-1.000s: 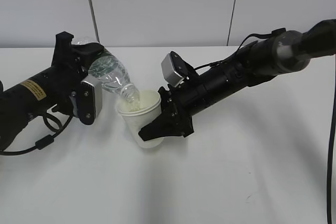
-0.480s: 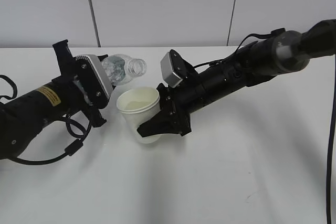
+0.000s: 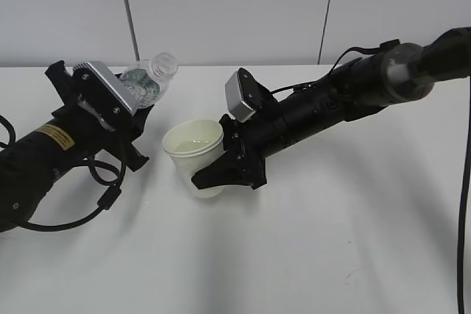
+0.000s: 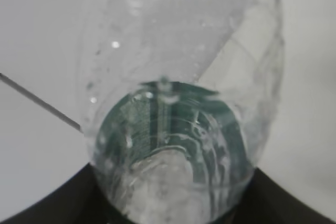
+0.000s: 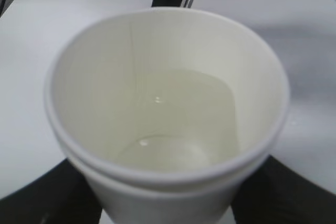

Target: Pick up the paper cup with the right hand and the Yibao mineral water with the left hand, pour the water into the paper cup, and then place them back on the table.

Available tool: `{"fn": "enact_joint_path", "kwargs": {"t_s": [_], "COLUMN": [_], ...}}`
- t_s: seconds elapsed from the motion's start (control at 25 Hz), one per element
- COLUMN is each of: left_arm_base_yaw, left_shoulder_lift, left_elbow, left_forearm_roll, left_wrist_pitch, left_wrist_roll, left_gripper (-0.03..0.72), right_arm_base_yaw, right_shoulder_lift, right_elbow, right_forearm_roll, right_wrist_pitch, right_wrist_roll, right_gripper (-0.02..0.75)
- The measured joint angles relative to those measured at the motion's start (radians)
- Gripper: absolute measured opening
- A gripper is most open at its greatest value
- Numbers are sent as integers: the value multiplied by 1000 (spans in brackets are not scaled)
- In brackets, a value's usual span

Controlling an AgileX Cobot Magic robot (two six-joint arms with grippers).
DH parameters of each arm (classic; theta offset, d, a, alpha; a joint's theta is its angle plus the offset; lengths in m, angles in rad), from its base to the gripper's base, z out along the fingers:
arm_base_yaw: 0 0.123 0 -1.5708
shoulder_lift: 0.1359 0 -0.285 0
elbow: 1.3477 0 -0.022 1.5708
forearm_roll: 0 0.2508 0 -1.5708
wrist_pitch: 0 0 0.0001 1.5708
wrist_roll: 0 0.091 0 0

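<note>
My right gripper (image 3: 213, 174) is shut on the white paper cup (image 3: 194, 154) and holds it tilted a little toward the left, just above the white table (image 3: 309, 255). The cup (image 5: 168, 119) has water in its bottom. My left gripper (image 3: 136, 104) is shut on the clear Yibao bottle (image 3: 151, 79), now tilted neck-up and pointing up to the right, apart from the cup. In the left wrist view the bottle (image 4: 178, 77) fills the frame, green label (image 4: 173, 124) near my jaws, with some water inside.
A pale wall with vertical panel seams (image 3: 129, 12) stands behind the table's far edge. Black cables (image 3: 103, 196) loop under my left arm. A cable (image 3: 465, 204) hangs at the right edge.
My left gripper has rotated the bottle from neck-down over the cup to neck-up, and pulled back left away from it. The right gripper and cup have barely moved.
</note>
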Motion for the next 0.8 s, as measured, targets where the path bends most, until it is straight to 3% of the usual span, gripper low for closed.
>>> {"fn": "enact_joint_path", "kwargs": {"t_s": [0.36, 0.8], "left_arm_base_yaw": [0, 0], "left_shoulder_lift": [0, 0], "left_elbow": [1, 1], "left_forearm_roll": [0, 70], "left_wrist_pitch": [6, 60], "left_wrist_roll": [-415, -612], "left_gripper": [380, 376], "right_arm_base_yaw": [-55, -214], "right_shoulder_lift": [1, -42], "right_elbow": [0, 0], "right_forearm_roll": [42, 51], "right_wrist_pitch": [12, -10], "right_wrist_roll": [-16, 10], "right_gripper": [468, 468]}}
